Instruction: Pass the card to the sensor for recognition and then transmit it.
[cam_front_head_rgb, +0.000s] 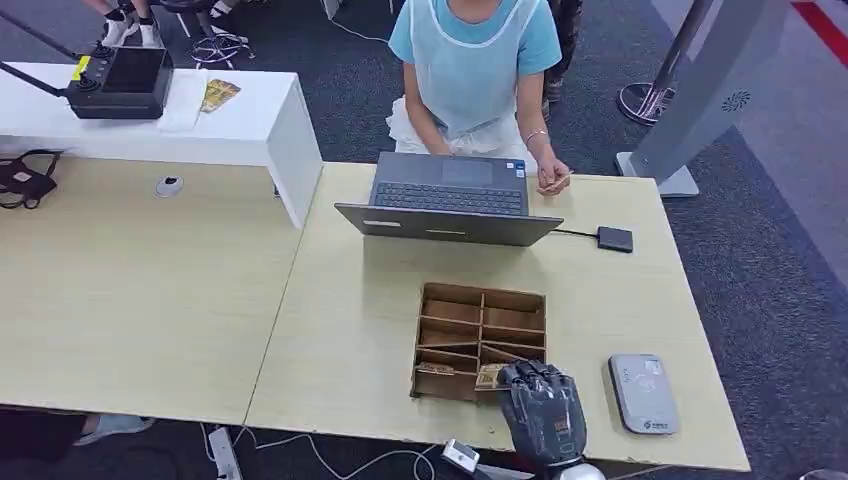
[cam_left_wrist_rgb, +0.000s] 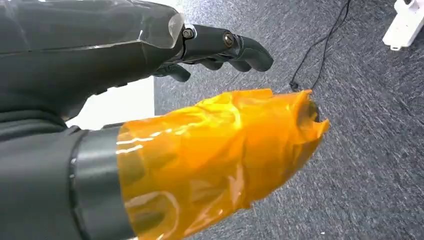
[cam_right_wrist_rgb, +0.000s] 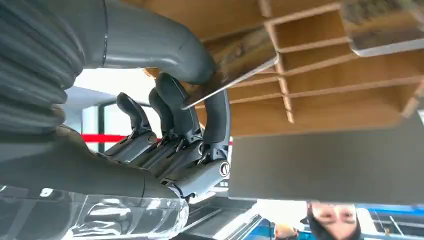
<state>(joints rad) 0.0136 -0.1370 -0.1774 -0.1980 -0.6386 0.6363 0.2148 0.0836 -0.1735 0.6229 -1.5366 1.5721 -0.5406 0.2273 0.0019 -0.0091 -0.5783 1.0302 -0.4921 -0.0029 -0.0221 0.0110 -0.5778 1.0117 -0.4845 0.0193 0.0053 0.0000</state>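
We note the pale wood-laminate table (cam_front_head_rgb: 330, 330) first, matte and smooth. On it stand an open grey laptop (cam_front_head_rgb: 449, 198), a brown wooden divided tray (cam_front_head_rgb: 481, 340) with thin slat partitions, and a flat grey rounded card sensor (cam_front_head_rgb: 643, 392), just right of the tray.

Our right hand (cam_front_head_rgb: 543, 408) sits at the tray's near right corner. In the right wrist view, thumb and a finger pinch a thin rigid printed card (cam_right_wrist_rgb: 235, 60) by its edge, still among the slats.

Our left hand (cam_left_wrist_rgb: 215, 47) hangs over dark carpet, fingers loosely apart, holding nothing; glossy orange film wraps its thumb.

Risks, as we judge: the edge pinch is shallow, so the slick card could twist or slip; lifting askew could snag a slat and drag the light tray.
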